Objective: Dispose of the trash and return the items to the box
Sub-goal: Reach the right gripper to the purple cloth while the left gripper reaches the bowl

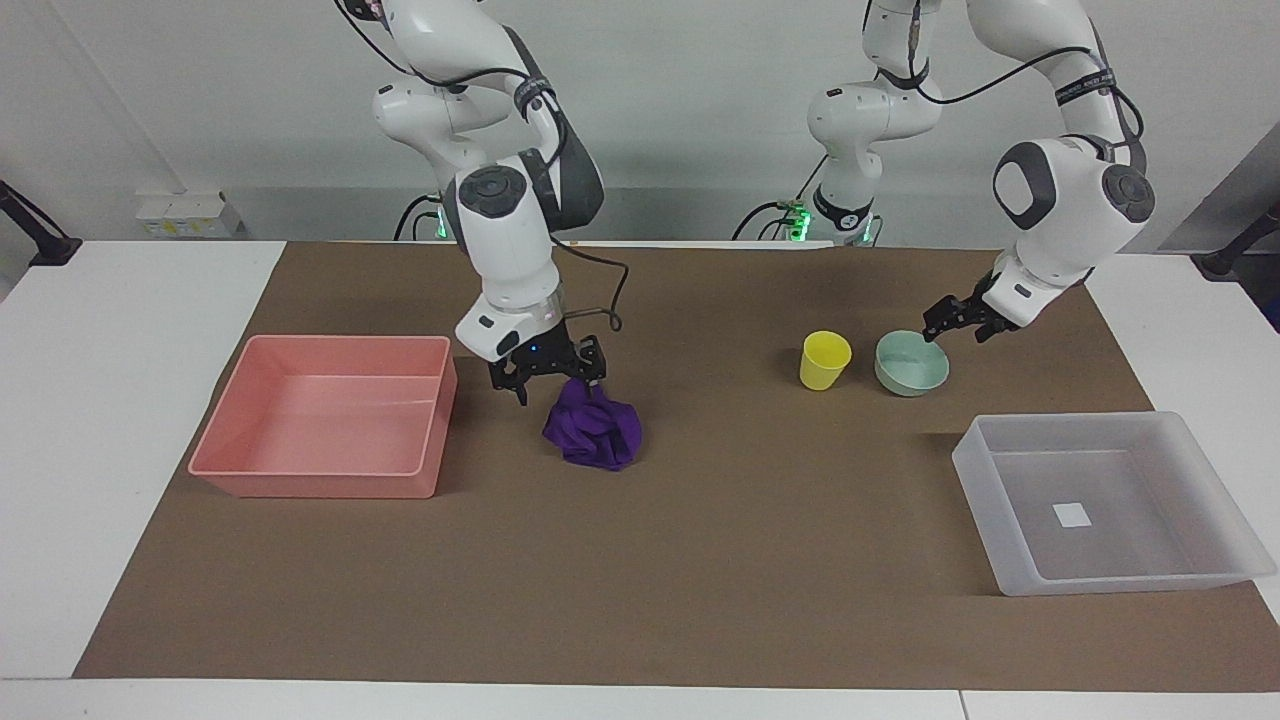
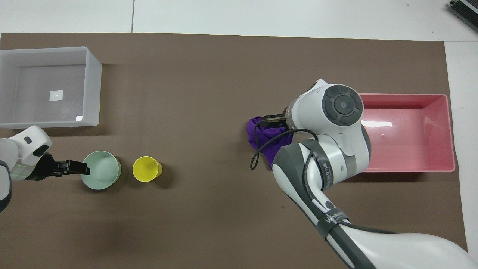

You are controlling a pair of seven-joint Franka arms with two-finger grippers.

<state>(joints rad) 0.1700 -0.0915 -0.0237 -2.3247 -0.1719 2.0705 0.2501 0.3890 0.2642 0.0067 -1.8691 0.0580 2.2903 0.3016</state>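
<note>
The right arm (image 2: pixel 328 149) hides part of the purple cloth (image 2: pixel 261 136) overhead.

A: What's on the tabletop (image 1: pixel 140 400) besides the job items?

B: White tabletop, mostly covered by a brown mat (image 1: pixel 700 560). The mat runs nearly the full width, with white showing at both ends and along the edge farthest from the robots.

A: Any containers?

B: One pink bin (image 1: pixel 325 415) and one clear bin, both rectangular, open top, nothing inside. The pink one sits flat on the mat toward the right arm's end of the tabletop.

A: Anything around the edges?

B: White socket strip (image 1: pixel 185 213) on the wall. Green lights (image 1: pixel 795 222) glow near the arm bases. A grey device corner (image 2: pixel 465 9) shows off the mat in the overhead view; can't tell what it is.
</note>
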